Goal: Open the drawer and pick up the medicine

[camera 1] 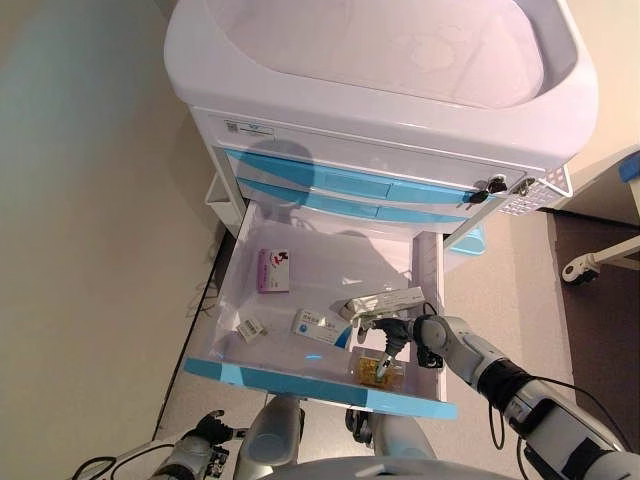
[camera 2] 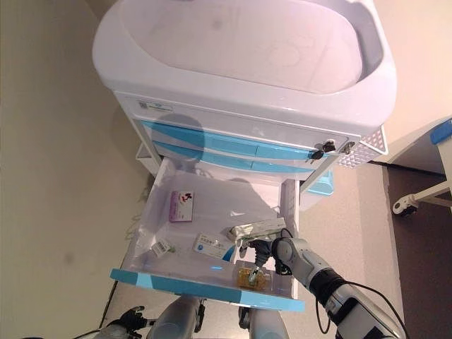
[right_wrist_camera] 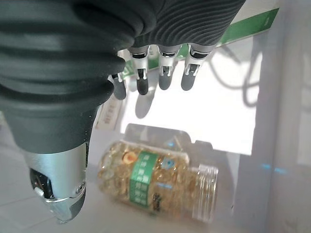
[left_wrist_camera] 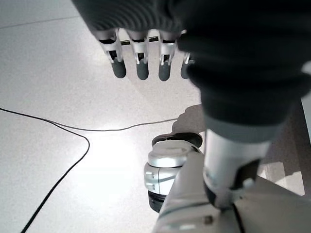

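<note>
The drawer (camera 1: 300,385) of the white cart (camera 1: 380,110) was found pulled fully out, its blue front nearest the robot. Two blue-fronted drawers (camera 1: 340,190) above it were shut.

The medicine bottle (right_wrist_camera: 160,182), clear with a green label and filled with yellow capsules, was seen lying on its side on the drawer floor, in the front right corner close behind the blue front.

The right hand (camera 1: 385,335) was positioned inside the drawer directly above the bottle. In the right wrist view its fingers (right_wrist_camera: 165,77) were extended and its thumb (right_wrist_camera: 58,194) was held apart beside the bottle; nothing was gripped, and contact with the bottle could not be confirmed.

Other items recorded in the drawer: a pink box (camera 1: 273,270) toward the back left, a small white packet (camera 1: 250,328) at the front left, a blue-and-white box (camera 1: 318,326) mid-drawer, and a long white-and-green box (camera 1: 385,300) just behind the right hand.

The left hand (left_wrist_camera: 141,63) was held low over the floor, fingers straight, holding nothing.
</note>
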Robot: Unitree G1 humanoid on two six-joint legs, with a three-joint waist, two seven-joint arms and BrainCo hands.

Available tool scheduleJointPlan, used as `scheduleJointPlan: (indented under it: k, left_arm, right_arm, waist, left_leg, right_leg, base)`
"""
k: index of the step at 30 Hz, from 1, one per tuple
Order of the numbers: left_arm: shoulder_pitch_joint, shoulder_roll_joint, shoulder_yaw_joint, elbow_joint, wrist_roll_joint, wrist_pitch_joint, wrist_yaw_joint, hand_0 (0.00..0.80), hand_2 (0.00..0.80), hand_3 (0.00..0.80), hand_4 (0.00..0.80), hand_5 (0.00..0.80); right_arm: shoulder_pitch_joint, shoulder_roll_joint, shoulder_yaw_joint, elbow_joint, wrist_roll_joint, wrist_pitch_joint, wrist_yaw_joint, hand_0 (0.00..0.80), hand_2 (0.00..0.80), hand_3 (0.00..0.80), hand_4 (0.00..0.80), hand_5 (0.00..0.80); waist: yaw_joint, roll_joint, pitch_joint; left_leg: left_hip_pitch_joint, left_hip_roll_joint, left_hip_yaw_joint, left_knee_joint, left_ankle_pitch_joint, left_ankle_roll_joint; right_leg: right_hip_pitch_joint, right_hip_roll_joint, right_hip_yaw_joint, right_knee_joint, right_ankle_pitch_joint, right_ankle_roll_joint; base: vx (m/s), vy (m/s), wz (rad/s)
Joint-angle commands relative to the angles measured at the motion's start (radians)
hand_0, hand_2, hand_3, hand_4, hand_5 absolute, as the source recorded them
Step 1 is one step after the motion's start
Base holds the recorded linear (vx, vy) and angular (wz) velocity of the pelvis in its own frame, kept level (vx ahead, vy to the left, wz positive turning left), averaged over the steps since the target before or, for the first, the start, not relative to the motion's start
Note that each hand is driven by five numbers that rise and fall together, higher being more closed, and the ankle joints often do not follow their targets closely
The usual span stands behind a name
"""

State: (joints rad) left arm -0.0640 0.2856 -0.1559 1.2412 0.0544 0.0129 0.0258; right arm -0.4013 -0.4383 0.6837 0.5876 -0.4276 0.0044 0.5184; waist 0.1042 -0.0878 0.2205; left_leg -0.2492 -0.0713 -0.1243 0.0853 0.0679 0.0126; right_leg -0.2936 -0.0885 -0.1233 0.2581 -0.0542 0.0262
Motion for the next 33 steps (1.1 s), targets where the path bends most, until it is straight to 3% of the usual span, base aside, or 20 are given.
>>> scheduleJointPlan:
  k: [1,6,14,33]
  left_arm:
    - [-0.019,0.024,-0.015,0.02,-0.009,-0.008,-0.013,0.0,0.0,0.0,0.0,0.0]
    - [-0.025,0.024,-0.023,0.022,-0.009,-0.01,-0.019,0.0,0.0,0.0,0.0,0.0]
    - [-0.028,0.022,-0.021,0.02,-0.027,-0.015,-0.024,0.0,0.0,0.0,0.0,0.0]
    - [-0.035,0.025,-0.017,0.02,-0.048,-0.021,-0.041,0.0,0.0,0.0,0.0,0.0]
  right_arm:
    - [0.015,0.004,0.08,0.019,0.03,-0.012,0.062,0.0,0.0,0.0,0.0,0.0]
    - [0.003,-0.008,0.105,0.032,-0.01,-0.025,0.094,0.0,0.0,0.0,0.0,0.0]
    - [0.002,-0.028,0.105,0.012,0.112,0.006,0.15,0.0,0.0,0.0,0.0,0.0]
    - [0.068,-0.108,0.124,0.0,0.161,0.013,0.25,0.0,0.0,0.0,0.0,0.0]
  waist:
    - [0.019,-0.019,0.018]
    - [0.024,-0.018,0.018]
    - [0.03,-0.022,0.02]
    - [0.032,-0.026,0.032]
  left_leg:
    - [0.0,-0.059,0.011,-0.005,-0.027,0.039]
    - [-0.002,-0.06,0.008,-0.006,-0.027,0.039]
    - [-0.007,-0.059,0.006,-0.005,-0.023,0.038]
    - [-0.016,-0.058,0.002,0.0,-0.023,0.034]
  right_leg:
    - [-0.015,-0.037,0.03,-0.042,0.108,0.078]
    - [-0.016,-0.038,0.027,-0.042,0.108,0.078]
    - [-0.015,-0.037,0.024,-0.046,0.109,0.078]
    - [-0.015,-0.038,0.02,-0.045,0.106,0.078]
  base:
    - [0.0,0.0,0.0]
    - [0.0,0.0,0.0]
    - [-0.002,0.0,0.02]
    - [0.0,0.0,0.0]
